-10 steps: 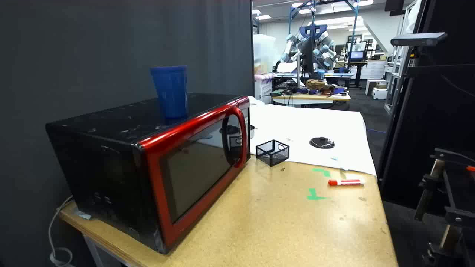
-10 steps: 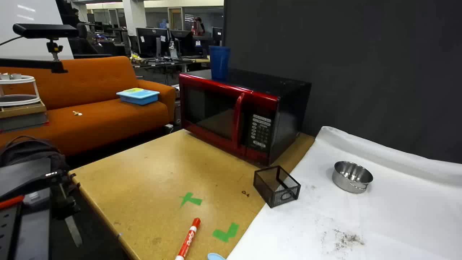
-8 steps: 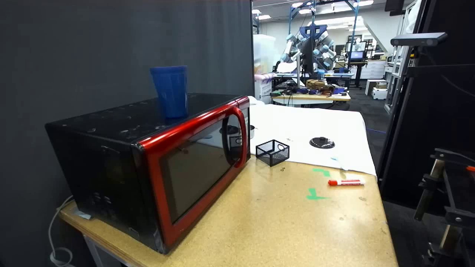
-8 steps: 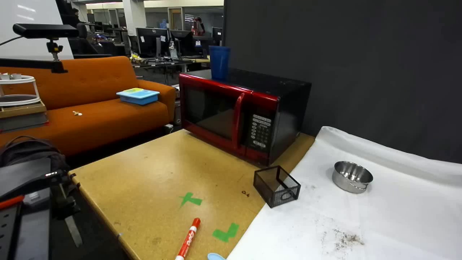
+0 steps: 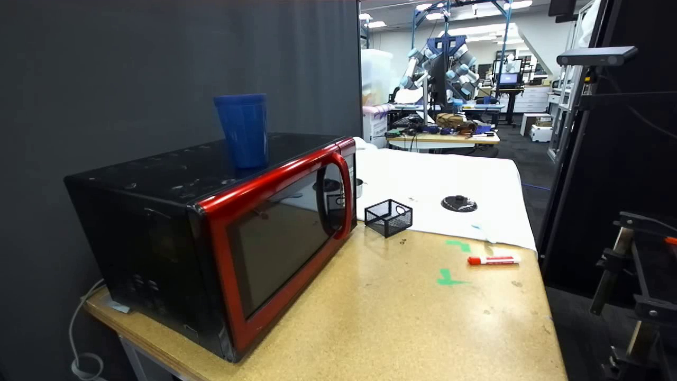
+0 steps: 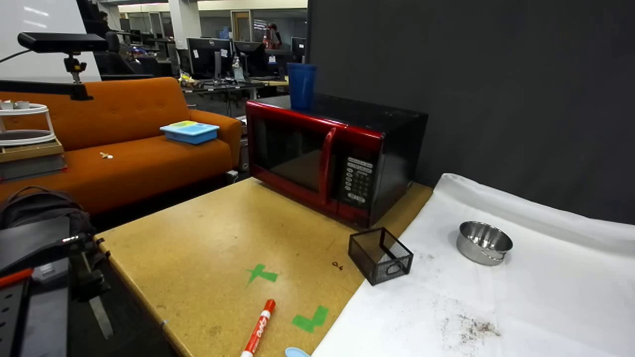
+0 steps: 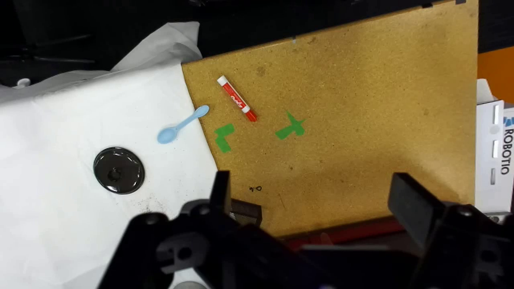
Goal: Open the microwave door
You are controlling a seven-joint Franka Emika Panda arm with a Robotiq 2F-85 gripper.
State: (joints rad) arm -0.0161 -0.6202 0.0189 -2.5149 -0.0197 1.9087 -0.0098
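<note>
Microwave door [image 5: 282, 242] stood closed, fronting the microwave [image 5: 174, 243] on the tabletop [image 5: 412, 317], unmoved since moments earlier in both exterior views, and with the tool [image 7: 310, 186] spread empty, opening seemingly had yet to begin.

Both exterior views register no visible change from the preceding moments to now, either on the microwave [image 5: 211, 233] or around it; the wrist view permits no comparison.

I see, in an exterior view, an orange sofa [image 6: 149, 153] at nine o'clock, dark backdrop [image 6: 486, 89] at two.
</note>
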